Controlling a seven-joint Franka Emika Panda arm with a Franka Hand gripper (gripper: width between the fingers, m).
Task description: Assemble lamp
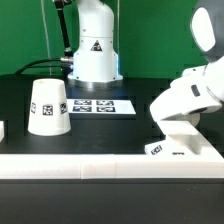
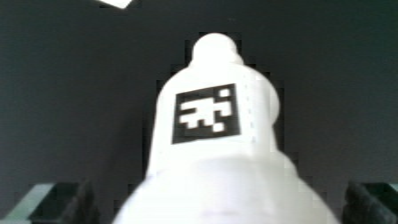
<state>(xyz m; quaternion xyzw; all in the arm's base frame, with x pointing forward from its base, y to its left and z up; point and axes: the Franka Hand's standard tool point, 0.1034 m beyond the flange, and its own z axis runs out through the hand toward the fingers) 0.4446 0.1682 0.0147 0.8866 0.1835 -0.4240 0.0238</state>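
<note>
Bulb (image 2: 214, 130) fills the wrist view, closest thing to the lens. Thick end sits between the two fingers (image 2: 50, 203); round head is the far end. Its long axis runs straight out from the gripper (image 2: 210, 205), in line with the reach. The tag faces the camera. Fingers stand wide, one at each flank of the thick end. A dark sliver shows between each finger and the bulb, and the pads are cut off by the frame edge. Cannot tell whether it is pinching the bulb or merely straddling it. Dark table behind, nothing else readable.

Exterior view: white ledge (image 1: 80, 165) runs across the front. Arm (image 1: 190, 92) is bent low on the exterior view's right, its hand close over the base (image 1: 185, 150), which lies flat by the ledge. Bulb is not separable from the white hand here. Shade (image 1: 48, 108) stands narrow end up on the table (image 1: 125, 128), well apart on the exterior view's left. Marker board (image 1: 103, 105) lies between shade and arm, farther back, with the pedestal (image 1: 95, 50) behind it.

Judgement: bulb-to-base step is in hand. The move turns on bringing the bulb's axis square to the base. Shade comes later.
</note>
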